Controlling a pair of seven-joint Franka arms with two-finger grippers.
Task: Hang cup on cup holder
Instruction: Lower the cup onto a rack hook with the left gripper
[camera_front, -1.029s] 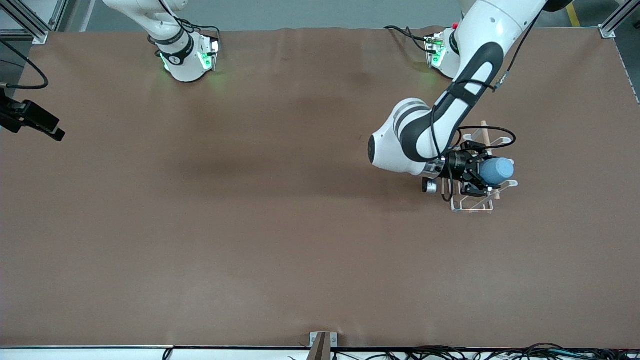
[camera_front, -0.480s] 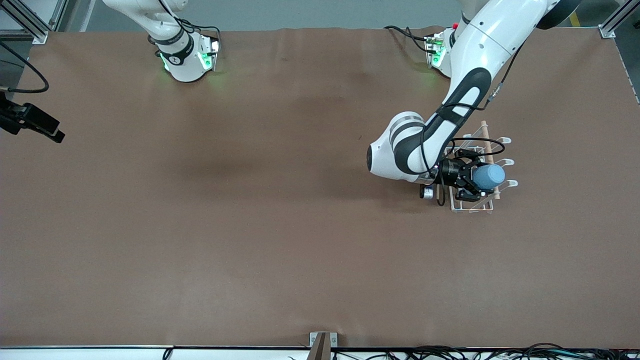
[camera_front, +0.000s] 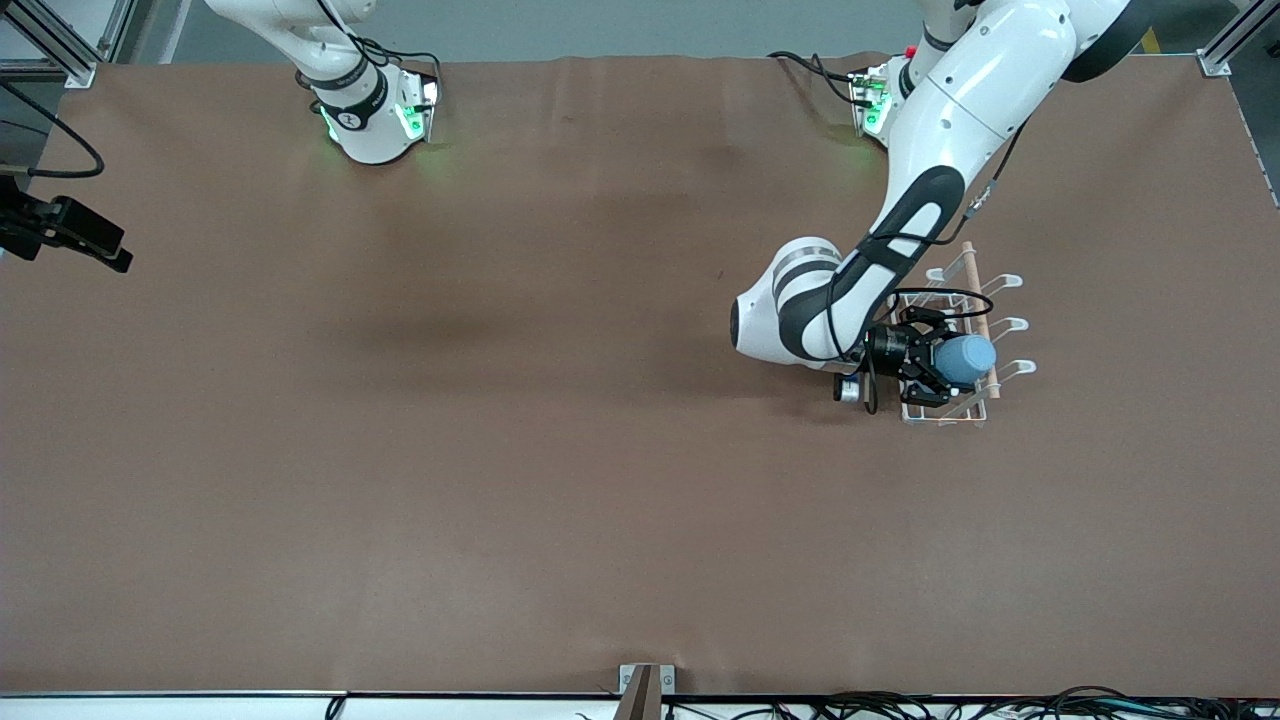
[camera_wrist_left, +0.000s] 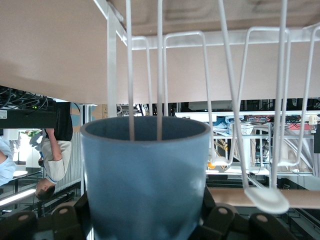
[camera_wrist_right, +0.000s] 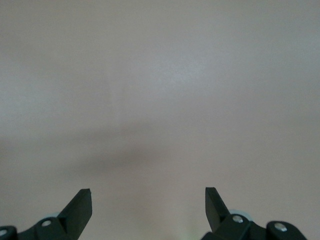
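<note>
Cup: the small light-blue tapered plastic cup (camera_front: 966, 359) is held inverted over the rack, toward the left arm's end of the table; in the left wrist view one wire prong loop (camera_wrist_left: 145, 70) reaches into its open mouth.
Cup holder: the small white wire cup holder (camera_front: 968, 345), with looped prongs and a light wooden rod (camera_front: 975, 290) along its top, stands on the brown table (camera_front: 500, 450).
Left gripper: the black two-finger left gripper (camera_front: 930, 368) is clamped on the cup's body, over the rack's end nearer the front camera.
Right gripper: the right gripper (camera_wrist_right: 148, 206) is spread wide with nothing between its fingers, over bare table; that arm waits at the table's edge.
Step in hand: seating the cup on the prong, judged about midway in.
Risk, tilt: if the cup is let go before the prong is deep inside, it may tip off and roll.
Risk, snag: a rim caught on the neighbouring prongs could drag or tip the light rack.
Risk, fingers: opening close to the wires could knock the rack.
</note>
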